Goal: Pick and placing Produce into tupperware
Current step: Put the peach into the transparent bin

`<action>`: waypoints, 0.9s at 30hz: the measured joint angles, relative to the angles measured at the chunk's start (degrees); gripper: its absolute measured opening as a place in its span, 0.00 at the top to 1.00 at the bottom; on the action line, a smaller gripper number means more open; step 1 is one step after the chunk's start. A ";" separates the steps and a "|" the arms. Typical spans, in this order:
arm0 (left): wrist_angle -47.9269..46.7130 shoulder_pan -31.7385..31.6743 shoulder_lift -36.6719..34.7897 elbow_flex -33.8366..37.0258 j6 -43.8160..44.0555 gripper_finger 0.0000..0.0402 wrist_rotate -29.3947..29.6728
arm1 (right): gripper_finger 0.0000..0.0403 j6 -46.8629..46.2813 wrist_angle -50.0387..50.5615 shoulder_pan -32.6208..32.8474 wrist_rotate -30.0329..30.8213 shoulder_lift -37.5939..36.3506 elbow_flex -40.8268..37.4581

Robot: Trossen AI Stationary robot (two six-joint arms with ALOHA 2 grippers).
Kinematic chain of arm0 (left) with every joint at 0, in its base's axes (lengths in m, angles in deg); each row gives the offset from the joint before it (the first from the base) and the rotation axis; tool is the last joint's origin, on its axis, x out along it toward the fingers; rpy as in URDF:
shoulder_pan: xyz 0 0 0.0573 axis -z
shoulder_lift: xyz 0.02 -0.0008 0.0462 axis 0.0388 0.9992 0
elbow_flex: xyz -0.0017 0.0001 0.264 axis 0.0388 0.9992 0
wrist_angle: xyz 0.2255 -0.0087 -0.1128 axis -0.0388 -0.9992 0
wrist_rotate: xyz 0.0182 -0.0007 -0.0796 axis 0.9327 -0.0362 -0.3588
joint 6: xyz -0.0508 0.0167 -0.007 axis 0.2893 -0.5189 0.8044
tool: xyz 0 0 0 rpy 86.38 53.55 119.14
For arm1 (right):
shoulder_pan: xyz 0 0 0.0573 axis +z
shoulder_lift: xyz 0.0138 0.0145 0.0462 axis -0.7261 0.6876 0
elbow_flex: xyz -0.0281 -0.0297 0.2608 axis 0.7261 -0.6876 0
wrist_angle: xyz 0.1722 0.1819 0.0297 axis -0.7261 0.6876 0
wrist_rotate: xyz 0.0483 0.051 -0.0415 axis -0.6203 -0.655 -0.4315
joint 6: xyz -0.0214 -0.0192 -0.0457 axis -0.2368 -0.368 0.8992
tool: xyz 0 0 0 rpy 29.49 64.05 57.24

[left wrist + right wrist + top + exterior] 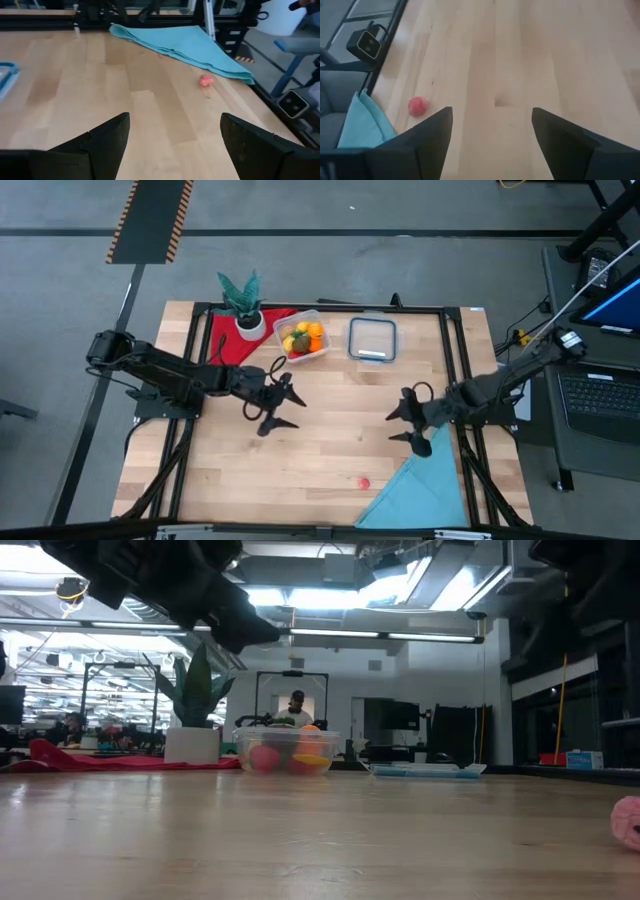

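Note:
The clear tupperware (305, 340) stands at the table's far middle with several orange, yellow and green pieces of produce inside; the low view shows the tupperware (288, 752) too. One small pink-red piece of produce (364, 482) lies alone on the wood near the front edge, also seen in both wrist views (205, 80) (418, 106). My left gripper (283, 409) hovers open over the table's middle left. My right gripper (402, 418) hovers open at the middle right. Nothing is between either pair of fingers.
A flat clear lid (372, 340) lies right of the tupperware. A potted plant (243, 305) stands on a red cloth (232, 340) at the far left. A teal cloth (420, 490) covers the near right corner. People show in the room beyond the table.

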 joint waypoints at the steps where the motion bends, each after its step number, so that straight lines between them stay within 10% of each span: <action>1: -0.04 0.48 0.00 0.00 0.06 0.25 0.01 | 0.32 -2.17 0.41 1.69 1.63 0.52 0.16; 27: -1.54 10.41 0.04 0.00 0.47 0.25 6.27 | 0.32 -22.58 13.03 15.86 8.70 44.65 31.49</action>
